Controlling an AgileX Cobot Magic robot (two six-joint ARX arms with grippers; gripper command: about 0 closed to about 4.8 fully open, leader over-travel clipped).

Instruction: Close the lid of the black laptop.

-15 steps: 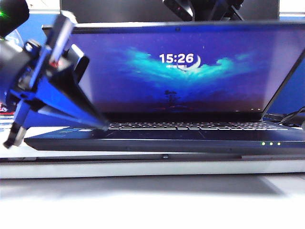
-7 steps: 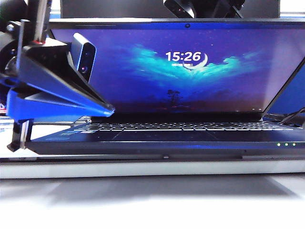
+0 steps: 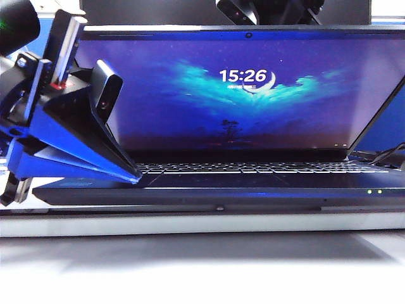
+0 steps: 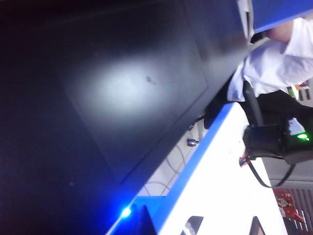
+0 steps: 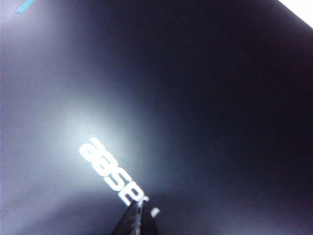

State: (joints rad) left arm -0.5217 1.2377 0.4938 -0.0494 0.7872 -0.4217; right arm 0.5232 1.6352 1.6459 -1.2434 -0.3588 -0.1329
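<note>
The black laptop (image 3: 253,190) stands open across the table, its keyboard (image 3: 253,168) facing me. The lid (image 3: 253,88) is upright and lit, showing 15:26. My left gripper (image 3: 136,179), blue with triangular fingers, looks shut, its tip low over the deck's left front. In the left wrist view its dark tip (image 4: 142,218) lies beside a dark laptop surface (image 4: 112,98). The right arm (image 3: 253,9) shows above the lid's top edge, behind it. My right gripper (image 5: 140,210) is shut, its tips against the lid's dark back (image 5: 195,98) by the white lettering (image 5: 110,171).
A black monitor (image 3: 158,11) stands behind the laptop. Bare white table (image 3: 202,266) lies in front of it. A cable (image 3: 387,155) loops at the right. A person in white (image 4: 279,63) and a black device with a green light (image 4: 288,139) are off the table's side.
My left gripper rose, then dropped back to the deck's left front. The laptop shifted slightly right, and the lid stands at about the same angle.
</note>
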